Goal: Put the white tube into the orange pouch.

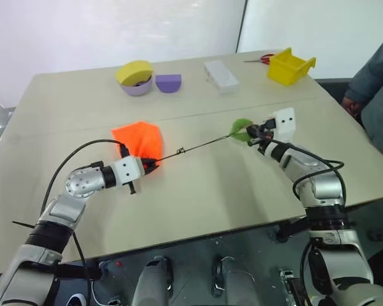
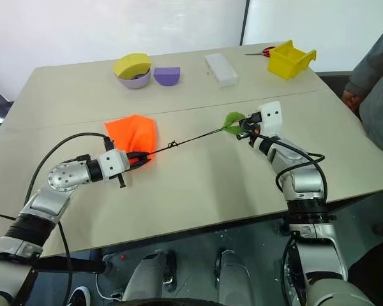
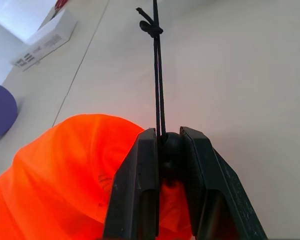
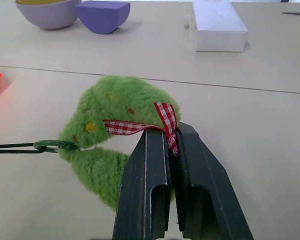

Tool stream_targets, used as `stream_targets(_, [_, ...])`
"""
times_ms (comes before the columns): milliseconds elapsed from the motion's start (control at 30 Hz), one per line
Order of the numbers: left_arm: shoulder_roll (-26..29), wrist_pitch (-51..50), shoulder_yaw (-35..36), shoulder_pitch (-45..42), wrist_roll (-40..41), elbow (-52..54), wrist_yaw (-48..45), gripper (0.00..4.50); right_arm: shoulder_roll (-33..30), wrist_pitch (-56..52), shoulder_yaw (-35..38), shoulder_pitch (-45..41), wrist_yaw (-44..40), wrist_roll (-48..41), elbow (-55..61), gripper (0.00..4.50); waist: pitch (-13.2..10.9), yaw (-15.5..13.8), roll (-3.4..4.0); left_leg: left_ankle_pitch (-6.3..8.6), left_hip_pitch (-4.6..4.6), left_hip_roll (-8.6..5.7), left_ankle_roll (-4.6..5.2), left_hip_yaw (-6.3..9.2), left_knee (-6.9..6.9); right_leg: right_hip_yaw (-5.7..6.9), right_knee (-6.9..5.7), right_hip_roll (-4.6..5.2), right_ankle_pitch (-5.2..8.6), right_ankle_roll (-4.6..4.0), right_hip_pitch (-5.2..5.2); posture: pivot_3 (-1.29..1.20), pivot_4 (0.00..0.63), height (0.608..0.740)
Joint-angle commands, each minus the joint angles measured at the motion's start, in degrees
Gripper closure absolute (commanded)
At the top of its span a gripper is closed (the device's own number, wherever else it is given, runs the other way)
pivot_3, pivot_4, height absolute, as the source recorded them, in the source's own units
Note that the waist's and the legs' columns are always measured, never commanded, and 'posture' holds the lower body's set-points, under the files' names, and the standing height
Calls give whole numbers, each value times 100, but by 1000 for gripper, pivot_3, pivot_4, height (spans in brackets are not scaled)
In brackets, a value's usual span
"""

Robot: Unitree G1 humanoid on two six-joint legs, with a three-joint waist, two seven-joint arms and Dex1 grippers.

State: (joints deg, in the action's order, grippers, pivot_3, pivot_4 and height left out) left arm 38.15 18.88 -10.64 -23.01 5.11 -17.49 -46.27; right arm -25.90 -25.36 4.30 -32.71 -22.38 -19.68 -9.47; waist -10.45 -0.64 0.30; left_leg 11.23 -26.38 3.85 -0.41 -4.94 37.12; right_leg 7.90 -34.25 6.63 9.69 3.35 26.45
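Across the middle of the table (image 1: 198, 204) a dark cord (image 1: 198, 146) runs taut between the two grippers, from lower left to upper right of the left eye view. At its lower-left end the left gripper (image 1: 152, 164) has its fingers closed on the gathered neck of the orange pouch (image 1: 138, 138), which lies flat beyond the fingers, toward the upper left. The left wrist view shows the black fingers (image 3: 140, 190) pinching the dark neck where the cord leaves it, with a small knot a little way along the line. At the upper-right end the right gripper (image 1: 260, 132) is clamped on the red-checked ribbon of the green fuzzy ring (image 1: 240, 130), whose body sits just left of the fingers.

So the pouch's mouth points along the cord toward the right arm, and with the line stretched it looks drawn closed. I cannot make out the white tube on the table; it may already be inside the pouch, but the fabric hides that.

Along the far edge stand a lilac bowl (image 1: 136, 87) with a yellow piece on it, a purple half-round block (image 1: 168, 83), a clear-white box (image 1: 221, 75), red-handled scissors (image 1: 263, 59) and a yellow bin (image 1: 290, 66), all well apart from the cord. A person's sleeve (image 1: 374, 76) shows at the right edge. Nothing lies between the grippers but the cord and the green fuzzy ring.
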Motion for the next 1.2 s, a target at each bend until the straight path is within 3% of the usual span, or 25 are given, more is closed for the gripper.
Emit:
stream_targets(33, [-43,-397,219,266,336,104,-274,4343,-236,-165,371,167,-269,-252,669,4500,0,-1,0,0,1,0,0,0,0,0,0,0,0,0,-1,0,150,740])
stream_targets(167, [-504,-977,133,506,856,867,-442,4343,-213,-647,6,734,-777,-574,1583,4500,2,-7,1,0,2,0,0,0,0,0,1,2,4,5,-7,0,150,740])
stream_targets(267, [-663,-1144,362,517,1078,1113,-493,2934,-340,-841,-9,1070,-1161,-748,1893,3436,0,-6,-1,0,-1,-2,1,-1,7,-1,1,3,3,6,-6,0,150,740])
stream_targets(467, [-490,-1625,853,585,1585,1243,-849,48,-425,-867,-8,1143,-1296,-613,1876,491,0,15,-1,11,6,-1,-18,11,8,3,5,-1,-1,-3,-6,0,150,740])
stream_targets(500, [-473,-1664,928,598,1636,1234,-874,0,-448,-873,-8,1143,-1300,-591,1859,59,0,17,-1,11,6,-1,-18,12,8,4,7,-2,-1,-3,-7,0,150,740])
stream_targets(867, [132,-3502,2503,1147,3219,1938,-927,0,-1365,-530,507,2078,-2308,-880,2627,59,-1,-11,-2,3,-3,-5,-4,7,0,3,12,2,7,8,-2,0,150,740])
stream_targets(1000, [300,-3680,3037,2108,3028,1988,-645,0,-1696,-324,850,3228,-2795,-998,3360,59,0,7,-3,9,4,-4,-13,9,-10,3,14,0,13,12,-2,0,150,740])
stream_targets(1133, [363,-3460,3287,2589,2712,1731,-514,0,-1964,-118,1080,3784,-3047,-898,3394,59,-3,27,24,22,4,-2,-33,17,3,5,37,-3,9,5,-3,0,150,740])
stream_targets(1167, [357,-3429,3376,2649,2716,1705,-505,0,-2048,-47,1121,3910,-3129,-834,3373,59,49,22,206,24,-22,30,-34,57,-7,23,163,-69,-28,-8,-12,0,150,740])
stream_targets(1200, [365,-3381,3409,2682,2682,1689,-510,0,-2097,-11,1165,3988,-3197,-831,3322,59,63,-105,177,23,-199,209,-35,121,-32,24,453,-274,-256,-25,-154,0,150,740])
